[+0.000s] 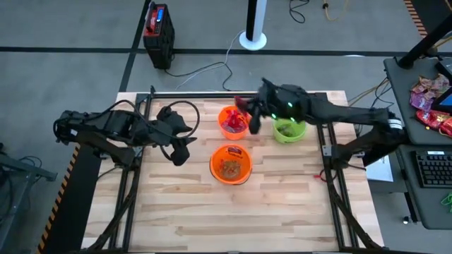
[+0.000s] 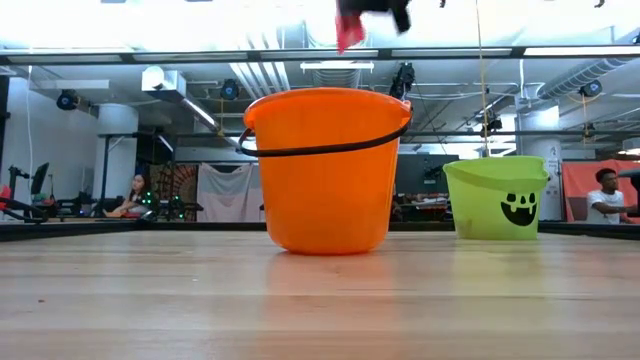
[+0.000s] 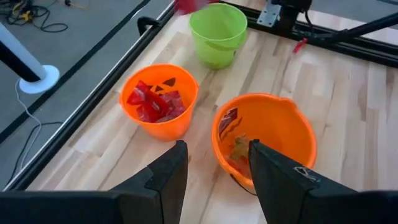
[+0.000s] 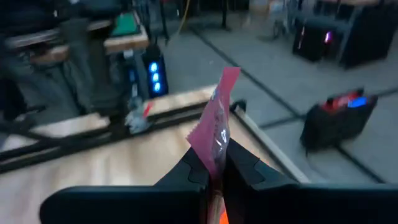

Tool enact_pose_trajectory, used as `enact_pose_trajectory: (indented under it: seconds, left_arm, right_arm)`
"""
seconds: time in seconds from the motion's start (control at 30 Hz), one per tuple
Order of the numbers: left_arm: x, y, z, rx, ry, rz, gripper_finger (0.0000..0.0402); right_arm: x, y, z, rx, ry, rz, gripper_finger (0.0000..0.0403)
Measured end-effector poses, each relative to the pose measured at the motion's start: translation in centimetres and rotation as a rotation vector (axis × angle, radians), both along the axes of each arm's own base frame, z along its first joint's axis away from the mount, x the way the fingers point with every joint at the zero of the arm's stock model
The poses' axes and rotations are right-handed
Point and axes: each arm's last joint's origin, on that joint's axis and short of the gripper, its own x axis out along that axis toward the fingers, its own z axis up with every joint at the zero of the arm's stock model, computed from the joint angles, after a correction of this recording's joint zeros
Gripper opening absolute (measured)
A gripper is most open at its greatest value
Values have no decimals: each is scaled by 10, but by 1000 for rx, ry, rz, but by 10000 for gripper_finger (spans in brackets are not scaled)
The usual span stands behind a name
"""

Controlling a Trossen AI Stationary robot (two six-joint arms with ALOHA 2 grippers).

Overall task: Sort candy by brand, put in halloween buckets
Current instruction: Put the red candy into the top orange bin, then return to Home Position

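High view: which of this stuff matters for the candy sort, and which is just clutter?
Job:
far orange bucket
near orange bucket
green bucket
pink packet in right gripper
left gripper, open, waiting

Clutter:
black-and-red box
keyboard
packet heap

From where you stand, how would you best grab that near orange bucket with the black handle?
Take the orange bucket by its rim wall, coming straight down from above. It stands upright and open, its black handle lying down against the side, so one finger goes inside and one outside. The left gripper, jaws open, is nearest.
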Motion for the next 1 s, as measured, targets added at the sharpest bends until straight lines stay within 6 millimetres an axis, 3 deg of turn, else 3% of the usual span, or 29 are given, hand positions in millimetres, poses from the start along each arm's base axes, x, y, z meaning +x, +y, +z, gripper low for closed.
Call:
enact_pose_trajectory:
  seconds: [0.1,0.23,0.33,0.57,0.8,1.0]
  left_arm:
    - [2,0,-1,3,1,2,153]
    - [8,-2,-3,-70,-31,61,153]
    - [12,-4,-6,-98,-20,62,153]
    - [13,-4,-3,-102,-55,67,153]
    - [4,-1,4,-91,-95,76,153]
    - [-12,4,19,61,-221,-11,152]
  right_arm:
    - [16,-38,-22,-31,-41,-50,13]
    - [31,-74,-72,-4,51,-138,13]
    - [39,-87,-102,104,90,-172,14]
    - [43,-106,-124,229,135,-166,85]
    - [34,-99,-105,217,111,-112,155]
    - [12,-87,-64,266,-31,-113,175]
